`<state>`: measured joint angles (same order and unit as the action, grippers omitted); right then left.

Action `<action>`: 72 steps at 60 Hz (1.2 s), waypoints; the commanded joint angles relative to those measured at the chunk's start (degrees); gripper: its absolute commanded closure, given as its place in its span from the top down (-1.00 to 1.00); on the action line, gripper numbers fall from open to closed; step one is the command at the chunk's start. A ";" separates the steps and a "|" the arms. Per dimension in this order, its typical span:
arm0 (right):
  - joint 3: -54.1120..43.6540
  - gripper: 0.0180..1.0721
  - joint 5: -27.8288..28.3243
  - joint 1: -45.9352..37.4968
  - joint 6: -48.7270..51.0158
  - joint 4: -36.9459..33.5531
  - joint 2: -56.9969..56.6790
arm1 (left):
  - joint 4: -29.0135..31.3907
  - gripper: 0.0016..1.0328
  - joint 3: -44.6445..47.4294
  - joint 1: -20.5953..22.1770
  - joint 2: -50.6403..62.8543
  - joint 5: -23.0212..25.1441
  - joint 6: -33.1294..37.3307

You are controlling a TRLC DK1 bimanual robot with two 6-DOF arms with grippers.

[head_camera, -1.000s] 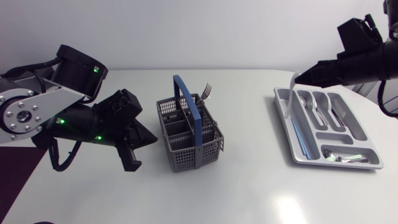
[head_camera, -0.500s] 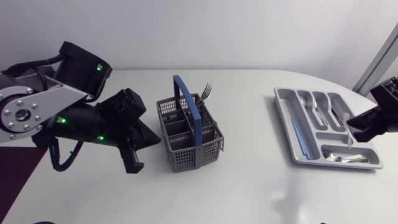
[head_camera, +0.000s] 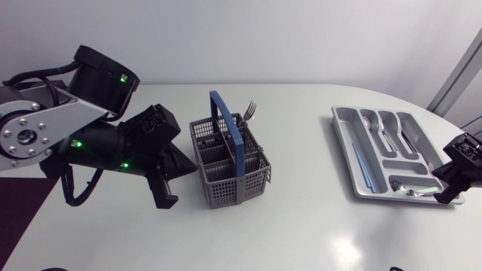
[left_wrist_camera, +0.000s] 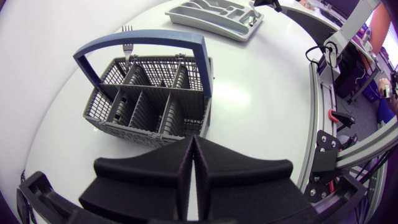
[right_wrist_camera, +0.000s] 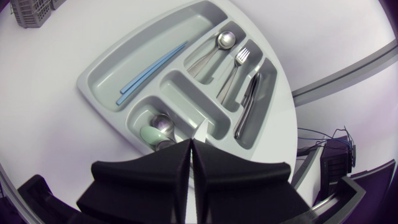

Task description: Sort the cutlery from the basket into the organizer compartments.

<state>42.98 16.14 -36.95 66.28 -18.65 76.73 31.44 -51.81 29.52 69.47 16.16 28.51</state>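
The grey basket with a blue handle stands mid-table, and one fork sticks up at its far corner. In the left wrist view the basket and fork lie just ahead of my left gripper. That gripper is shut and empty, close to the basket's left wall. The grey organizer lies at the right. My right gripper is shut beside its near right corner. It hovers over the organizer, with a small white sliver at its tips; I cannot tell if that is held.
The organizer holds blue chopsticks, a spoon, a fork, knives and small spoons. The table's rounded right edge runs close under my right gripper.
My right arm swung from above the organizer's far end down to its near right corner by the table edge. My left gripper crept slightly closer to the basket.
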 commanded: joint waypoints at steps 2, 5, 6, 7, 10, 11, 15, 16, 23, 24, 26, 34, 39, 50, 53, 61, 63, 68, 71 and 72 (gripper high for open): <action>-2.46 -0.89 -1.38 -0.49 3.24 2.04 1.93 | 0.46 -0.94 -1.54 0.80 1.10 -0.17 -0.74; -3.34 -0.89 -1.99 -0.49 3.68 3.71 2.55 | 0.46 -0.94 -1.54 0.80 1.10 -0.17 -0.83; -3.52 -0.89 -2.17 -0.49 3.94 4.15 2.81 | 0.46 -0.94 -1.54 0.80 1.10 -0.17 -0.83; -3.78 -0.89 -2.34 -0.49 4.29 4.59 3.08 | 0.46 -0.94 -1.54 0.80 1.10 -0.17 -0.83; -4.13 -0.89 -2.87 -0.49 4.47 5.12 3.87 | 0.46 -0.94 -1.54 0.80 1.02 -0.17 -0.83; -4.31 -0.89 -2.96 -0.49 5.00 5.12 4.13 | 0.46 -0.94 -1.54 0.80 1.02 -0.17 -0.83; -4.84 -0.88 -3.22 -0.49 5.53 5.12 4.22 | 0.64 -0.94 -1.45 0.72 0.75 -0.17 -0.83; -5.10 -0.88 -3.40 -0.49 5.70 5.21 4.22 | 0.64 -0.94 -1.36 0.63 0.58 -0.17 -0.83; -5.98 -0.83 -3.66 -0.49 6.14 5.30 4.13 | 0.64 -0.94 -1.19 0.63 0.40 -0.17 -0.83; -6.16 -0.77 -3.84 -0.49 6.14 5.47 4.13 | 0.64 -0.94 -1.19 0.63 0.40 -0.17 -0.83; -6.51 -0.69 -3.92 -0.40 6.14 5.65 4.13 | 0.64 -0.94 -1.19 0.63 0.40 -0.17 -0.83; -7.03 -0.30 -4.19 -0.23 5.96 5.82 3.52 | 0.64 -0.94 -1.19 0.54 0.40 -0.17 -0.83; -6.86 0.13 -4.10 0.04 5.61 5.73 2.46 | 0.64 -0.94 -0.92 0.36 0.31 -0.17 -0.74; -4.75 0.17 -3.22 6.01 -1.07 -2.79 -7.73 | 0.55 -0.94 -1.19 -2.01 1.46 -0.43 -1.18; -4.49 0.17 -3.13 9.26 -4.23 -4.81 -10.20 | 0.46 -0.94 -1.80 -3.33 2.60 -0.52 -1.53; -2.99 0.16 -3.57 22.27 -16.62 -8.33 -12.30 | 0.02 -0.94 -3.38 -6.67 6.03 -0.52 -2.15; -2.64 0.16 -4.19 26.05 -20.31 -8.24 -12.30 | -0.33 -0.94 -3.82 -7.63 7.26 -0.52 -2.58; -1.41 0.15 -5.07 33.87 -27.17 -7.98 -11.16 | -0.86 -0.94 -5.23 -10.27 10.24 -0.52 -2.85; -0.44 0.12 -6.03 38.36 -31.04 -7.36 -10.02 | -1.03 -0.94 -6.37 -12.20 11.91 -0.43 -2.94; -0.09 0.12 -6.39 39.76 -31.92 -7.18 -9.49 | -1.21 -0.94 -6.90 -13.08 12.62 -0.43 -3.02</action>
<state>40.80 11.09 -2.50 42.11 -25.69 65.34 30.98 -55.77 19.03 79.09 15.99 26.81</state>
